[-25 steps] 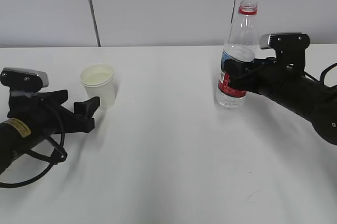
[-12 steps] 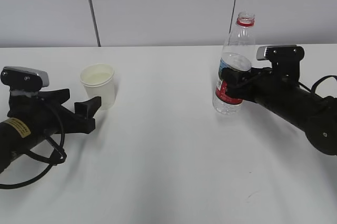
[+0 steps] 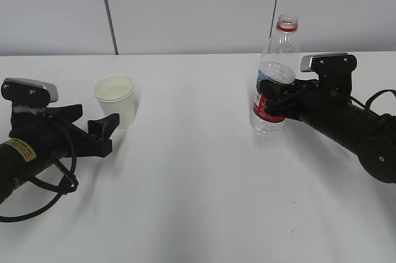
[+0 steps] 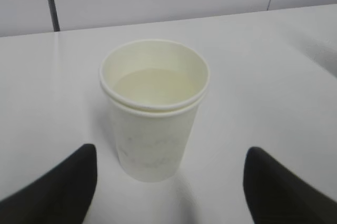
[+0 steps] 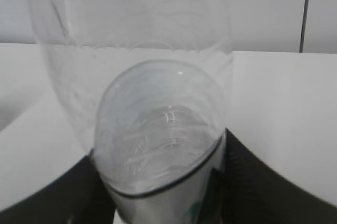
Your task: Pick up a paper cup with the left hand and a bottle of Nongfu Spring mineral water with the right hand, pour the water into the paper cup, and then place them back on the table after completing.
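A white paper cup (image 3: 116,99) stands upright on the white table (image 3: 198,176), with clear water in it (image 4: 152,86). My left gripper (image 3: 93,120), on the arm with the yellow sticker, is open just short of the cup; in the left wrist view its gripper (image 4: 171,153) has a finger on each side of the cup (image 4: 154,108), not touching it. My right gripper (image 3: 272,93) is shut on the clear water bottle (image 3: 275,59) at its red label. The bottle is uncapped, leans slightly and sits at the tabletop. It fills the right wrist view (image 5: 137,50) between the jaws of the gripper (image 5: 160,153).
A grey wall with dark vertical seams (image 3: 108,9) runs behind the table's far edge. Black cables (image 3: 43,189) loop beside the left arm. The bare tabletop spans between cup and bottle.
My right gripper has carried the bottle down and slightly left toward the tabletop, then nearly stopped. The left arm and cup have not moved.
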You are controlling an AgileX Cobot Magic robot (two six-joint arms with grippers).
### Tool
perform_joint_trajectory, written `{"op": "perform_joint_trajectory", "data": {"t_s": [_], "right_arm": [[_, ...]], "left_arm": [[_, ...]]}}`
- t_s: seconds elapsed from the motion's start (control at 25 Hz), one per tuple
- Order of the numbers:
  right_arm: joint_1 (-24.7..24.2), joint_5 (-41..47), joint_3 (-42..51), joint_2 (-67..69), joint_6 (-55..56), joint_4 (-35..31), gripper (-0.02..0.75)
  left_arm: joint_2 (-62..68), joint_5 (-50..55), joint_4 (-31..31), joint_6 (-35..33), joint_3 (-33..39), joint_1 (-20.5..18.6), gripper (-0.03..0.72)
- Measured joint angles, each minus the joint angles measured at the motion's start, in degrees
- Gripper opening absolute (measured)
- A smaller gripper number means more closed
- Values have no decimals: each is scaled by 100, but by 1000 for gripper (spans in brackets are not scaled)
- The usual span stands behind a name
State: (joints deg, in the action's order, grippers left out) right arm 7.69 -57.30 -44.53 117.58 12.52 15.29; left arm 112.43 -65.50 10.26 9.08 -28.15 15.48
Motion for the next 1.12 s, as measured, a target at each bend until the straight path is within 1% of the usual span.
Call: {"op": "perform_joint_trajectory", "data": {"t_s": [0.24,0.32,0.44,0.52,0.68,1.12], "right_arm": [[0,0,0,0,-86,0,382],[0,0,0,0,-111,0,429],[0,0,0,0,-125,0,532],[0,-14,0,0,-127,0,573],[0,-39,28,0,-138,0,584],[0,-343,689,-331,-181,-148,587]], "left_arm": [[0,0,5,0,0,0,522],[0,0,5,0,0,0,522],[0,0,5,0,0,0,522],[0,0,12,0,0,0,522],[0,0,12,0,0,0,522],[0,0,88,0,0,0,522]]}}
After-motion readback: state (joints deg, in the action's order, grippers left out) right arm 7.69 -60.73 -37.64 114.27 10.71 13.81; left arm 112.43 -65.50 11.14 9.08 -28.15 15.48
